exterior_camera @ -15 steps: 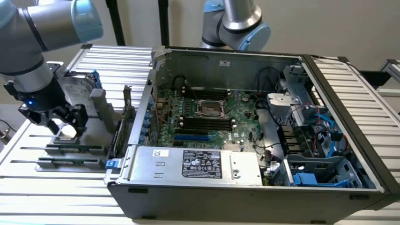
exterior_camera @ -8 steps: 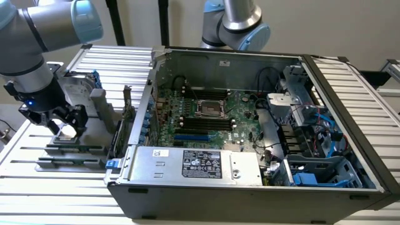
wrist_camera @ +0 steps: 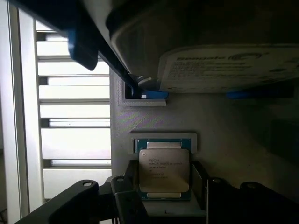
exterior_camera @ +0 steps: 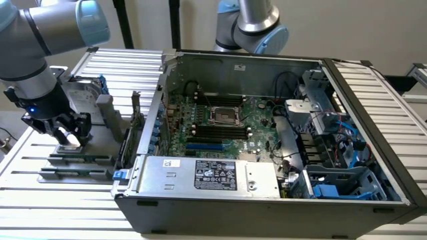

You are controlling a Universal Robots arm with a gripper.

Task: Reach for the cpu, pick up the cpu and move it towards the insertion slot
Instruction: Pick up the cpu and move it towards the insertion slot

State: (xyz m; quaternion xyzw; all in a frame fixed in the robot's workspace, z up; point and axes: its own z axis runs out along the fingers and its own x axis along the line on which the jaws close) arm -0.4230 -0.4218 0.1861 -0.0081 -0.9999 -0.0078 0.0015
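Note:
The cpu, a flat square chip with a silvery top on a green board, lies in a recess of a grey holder. My gripper is lowered around it and closed on it, with one dark finger against each side of the chip. In the exterior view the gripper hangs over the cpu at the exterior view's left, outside the computer case. The insertion slot, a metal-framed square socket, sits on the motherboard inside the open case.
A silver hard drive with blue rails stands upright just behind the cpu. The open computer case has high walls, a power supply in front and cables on the exterior view's right. A second arm is behind the case.

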